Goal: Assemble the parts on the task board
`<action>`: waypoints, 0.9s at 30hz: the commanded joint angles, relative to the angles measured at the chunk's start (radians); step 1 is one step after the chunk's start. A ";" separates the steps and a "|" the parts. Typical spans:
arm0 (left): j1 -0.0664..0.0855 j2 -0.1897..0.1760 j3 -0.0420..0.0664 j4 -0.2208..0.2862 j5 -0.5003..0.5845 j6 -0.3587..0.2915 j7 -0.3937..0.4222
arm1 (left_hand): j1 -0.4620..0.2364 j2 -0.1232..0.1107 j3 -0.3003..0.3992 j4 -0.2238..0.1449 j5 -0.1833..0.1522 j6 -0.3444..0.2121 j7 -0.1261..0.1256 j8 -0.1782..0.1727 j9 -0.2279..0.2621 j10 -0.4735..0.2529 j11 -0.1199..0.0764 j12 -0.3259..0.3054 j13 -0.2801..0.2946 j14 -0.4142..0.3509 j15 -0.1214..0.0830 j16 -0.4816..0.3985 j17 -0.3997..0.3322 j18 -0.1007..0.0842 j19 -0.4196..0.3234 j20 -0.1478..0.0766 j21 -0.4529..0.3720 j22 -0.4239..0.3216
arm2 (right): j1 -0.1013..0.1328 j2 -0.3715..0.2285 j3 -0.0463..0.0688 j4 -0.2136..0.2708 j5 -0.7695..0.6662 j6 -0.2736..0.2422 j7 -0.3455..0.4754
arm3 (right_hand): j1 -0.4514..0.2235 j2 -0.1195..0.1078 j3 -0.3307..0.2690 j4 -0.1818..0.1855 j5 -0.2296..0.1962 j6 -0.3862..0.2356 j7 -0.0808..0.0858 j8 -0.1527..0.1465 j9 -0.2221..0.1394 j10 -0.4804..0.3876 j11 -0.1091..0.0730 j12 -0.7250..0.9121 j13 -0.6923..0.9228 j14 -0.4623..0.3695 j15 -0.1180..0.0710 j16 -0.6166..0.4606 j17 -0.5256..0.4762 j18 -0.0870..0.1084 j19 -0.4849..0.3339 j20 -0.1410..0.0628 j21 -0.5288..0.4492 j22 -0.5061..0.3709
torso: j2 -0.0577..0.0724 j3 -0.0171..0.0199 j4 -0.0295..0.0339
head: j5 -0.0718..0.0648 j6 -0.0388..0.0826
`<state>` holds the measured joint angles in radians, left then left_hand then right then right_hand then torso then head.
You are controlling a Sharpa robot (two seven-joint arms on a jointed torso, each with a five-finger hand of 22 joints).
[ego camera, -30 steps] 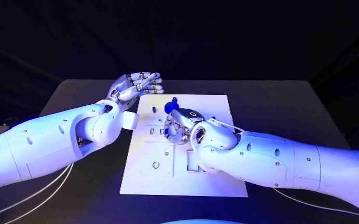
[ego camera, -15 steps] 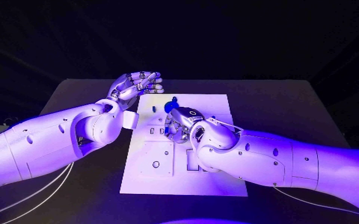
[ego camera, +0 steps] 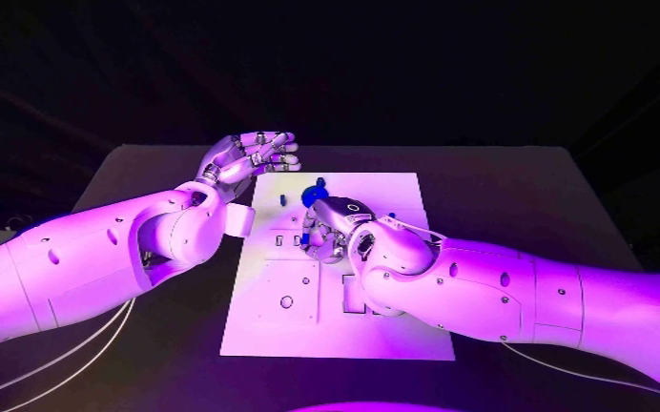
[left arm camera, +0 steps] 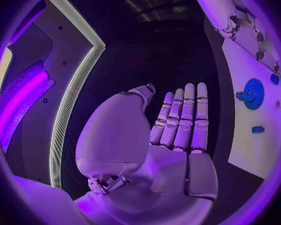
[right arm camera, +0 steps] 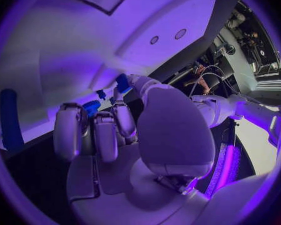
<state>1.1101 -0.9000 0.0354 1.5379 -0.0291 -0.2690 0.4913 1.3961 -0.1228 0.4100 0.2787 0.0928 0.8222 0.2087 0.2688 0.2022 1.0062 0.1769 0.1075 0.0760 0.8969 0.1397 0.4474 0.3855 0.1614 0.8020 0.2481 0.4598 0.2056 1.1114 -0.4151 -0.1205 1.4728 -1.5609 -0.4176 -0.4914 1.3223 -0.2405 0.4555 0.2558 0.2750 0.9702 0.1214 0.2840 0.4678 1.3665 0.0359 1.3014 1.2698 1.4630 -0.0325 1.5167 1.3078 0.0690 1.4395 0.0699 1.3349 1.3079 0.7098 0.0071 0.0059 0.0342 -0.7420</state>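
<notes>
Gleaming silver right hand (ego camera: 330, 231) (curled) over flat task board (ego camera: 399, 336)

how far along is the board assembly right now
Hard to call any part seated. A blue gear sits at the far end of the task board, whether mounted is unclear. In hand: the right hand is down on the board's middle, fingertips around a small blue part. The left hand hovers open off the board's far left corner. Other small blue pieces look loose.

A dark matte counter (ego camera: 152, 169) is seen across the middle of the frame; black darkness is spread over the upper half.
</notes>
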 commanded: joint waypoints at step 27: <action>0.001 -0.004 0.001 -0.012 -0.062 -0.001 -0.059 | -0.009 -0.018 0.003 0.005 -0.007 -0.008 0.029 0.004 0.002 0.002 0.007 -0.007 0.000 -0.002 -0.002 -0.009 0.003 0.021 -0.003 0.002 -0.002 -0.002 | -0.001 -0.062 0.000 0.070 0.077 -0.149 0.147 | 0.037 0.017 -0.350 0.040 0.015 -0.189 0.059 -0.104 -0.070 -0.119 0.057 -0.102 -0.116 0.072 0.048 -0.013 0.116 0.007 -0.043 0.049 -0.103 0.044 | -0.002 -0.0009 0.0000 | 0.003 0.001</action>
<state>1.1102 -0.9033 0.0354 1.5272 -0.0423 -0.2700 0.4714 1.3871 -0.1318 0.4100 0.2787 0.0928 0.8222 0.2087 0.2688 0.2029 1.0063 0.1769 0.1075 0.0760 0.8968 0.1397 0.4431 0.3871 0.1625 0.8020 0.2481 0.4598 0.2046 1.1084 -0.4683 -0.1218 1.5311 -1.5324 -0.4955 -0.4298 1.3509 -0.2235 0.1099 0.2960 0.2848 0.7877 0.1802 0.1842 0.3996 1.2538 0.0946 1.2055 1.1553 1.4648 0.0092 1.5050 1.3075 0.0691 1.3981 0.1112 1.2364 1.3075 0.7088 0.0076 0.0065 0.0347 -0.7430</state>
